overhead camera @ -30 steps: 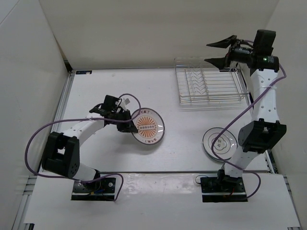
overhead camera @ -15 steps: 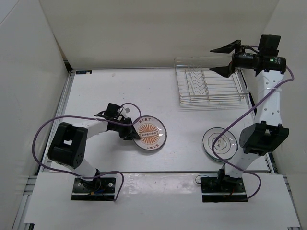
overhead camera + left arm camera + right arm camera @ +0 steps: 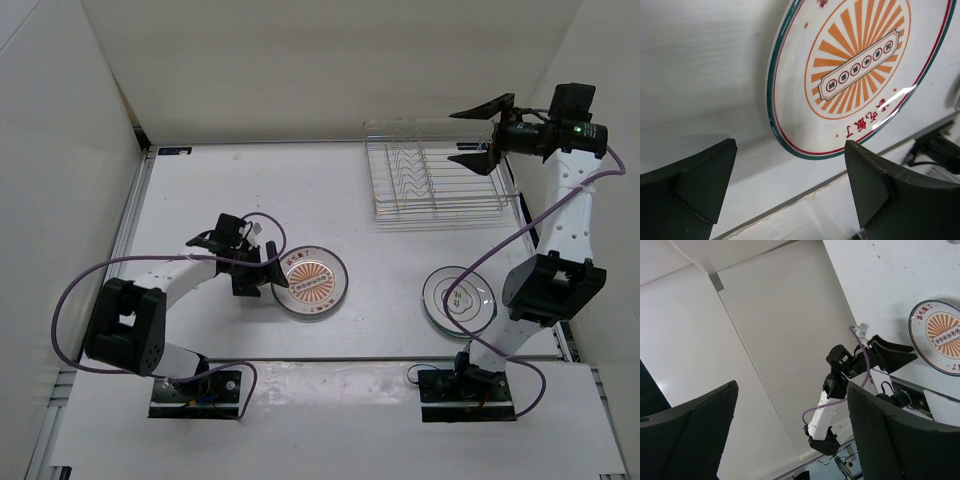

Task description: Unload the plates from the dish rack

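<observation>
Both grippers have their fingers apart. The left gripper sits just beside the sunburst plate, which lies flat on the table; the black-ringed plate lies flat, well apart to its right. The right gripper hangs over the right end of the dish rack.

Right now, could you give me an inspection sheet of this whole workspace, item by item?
Surface: white table, level.
Job's things: dish rack at far right, no plates in it; sunburst plate and black-ringed plate flat on the table; no third one seen.
Clutter: nothing seen.
Tools: left tool open beside sunburst plate, not gripping; right tool open, empty, raised by the rack.
Cables: purple cables loop along both arms.
Surroundings: white walls on three sides.
</observation>
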`<state>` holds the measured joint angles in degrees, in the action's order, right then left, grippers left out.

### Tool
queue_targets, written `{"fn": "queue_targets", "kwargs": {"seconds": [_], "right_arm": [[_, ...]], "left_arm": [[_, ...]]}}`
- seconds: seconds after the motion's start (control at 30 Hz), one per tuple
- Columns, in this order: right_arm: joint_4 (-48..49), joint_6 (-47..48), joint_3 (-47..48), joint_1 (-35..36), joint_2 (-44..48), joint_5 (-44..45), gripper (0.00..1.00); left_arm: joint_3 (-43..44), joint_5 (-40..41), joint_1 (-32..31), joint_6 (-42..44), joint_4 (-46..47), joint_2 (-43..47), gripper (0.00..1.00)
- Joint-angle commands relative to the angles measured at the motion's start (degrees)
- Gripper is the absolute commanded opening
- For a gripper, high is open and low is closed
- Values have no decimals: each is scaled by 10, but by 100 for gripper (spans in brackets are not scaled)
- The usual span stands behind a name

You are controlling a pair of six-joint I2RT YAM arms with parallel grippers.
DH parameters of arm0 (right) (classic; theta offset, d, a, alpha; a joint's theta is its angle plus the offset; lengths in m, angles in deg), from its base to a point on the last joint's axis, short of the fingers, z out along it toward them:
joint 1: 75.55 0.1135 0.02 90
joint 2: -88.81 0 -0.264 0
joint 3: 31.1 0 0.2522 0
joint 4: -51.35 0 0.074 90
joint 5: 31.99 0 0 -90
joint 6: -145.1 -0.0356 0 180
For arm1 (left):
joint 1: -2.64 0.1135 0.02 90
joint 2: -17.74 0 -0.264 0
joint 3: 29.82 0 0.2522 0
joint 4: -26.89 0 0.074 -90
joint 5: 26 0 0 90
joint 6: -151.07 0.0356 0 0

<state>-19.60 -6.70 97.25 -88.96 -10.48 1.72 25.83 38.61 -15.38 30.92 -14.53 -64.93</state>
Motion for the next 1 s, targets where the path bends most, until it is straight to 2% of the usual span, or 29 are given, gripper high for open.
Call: {"fn": "queue_targets", "kwargs": {"seconds": [0.0,0.13,0.2,0.23,0.3,0.33,0.37,0.4,0.43,0.5,0.53,0.6,0.63,0.67,0.7,0.77,0.83,0.87,0.9,0.97], "right_arm": [[14,8,4,-11,-7,-35,90],[47,4,8,-17,-20,-47,90],[49,26,10,-21,-12,-39,90],[39,80,14,-23,-11,-21,90],[-44,130,54,-25,1,35,90],[-66,198,69,-26,5,98,90],[-141,221,104,-27,3,122,90],[-169,243,125,-27,2,150,90],[-192,304,158,-26,1,233,90],[-253,351,178,-24,22,295,90],[-265,362,151,-21,29,404,90],[-196,421,105,-18,99,489,90],[-172,422,35,-20,135,514,90],[-159,453,32,-17,140,555,90],[-187,455,48,-17,136,615,90],[-202,447,103,-16,100,659,90],[-187,444,84,-17,106,648,90],[-187,442,79,-16,106,629,90],[-195,441,75,-15,110,626,90],[-196,440,49,-17,122,617,90]], "left_arm": [[60,74,0,81,-84,56,100],[146,97,1,173,-150,91,100],[196,116,4,190,-176,114,100],[208,130,5,207,-178,119,100],[225,158,17,223,-165,145,100],[226,170,23,230,-157,176,100],[223,174,31,235,-145,185,100],[217,174,36,243,-140,196,100],[204,189,38,250,-129,231,100],[168,218,40,259,-116,255,100],[137,227,40,265,-97,297,100],[91,264,40,265,-89,328,100],[84,282,40,259,-110,334,100],[79,348,40,253,-115,341,100],[72,369,40,248,-137,346,100],[55,410,40,222,-150,363,100],[7,431,40,188,-144,377,100],[-37,429,40,204,-78,417,100],[-85,402,39,274,-51,433,100],[-122,334,37,336,-5,465,100]]}}
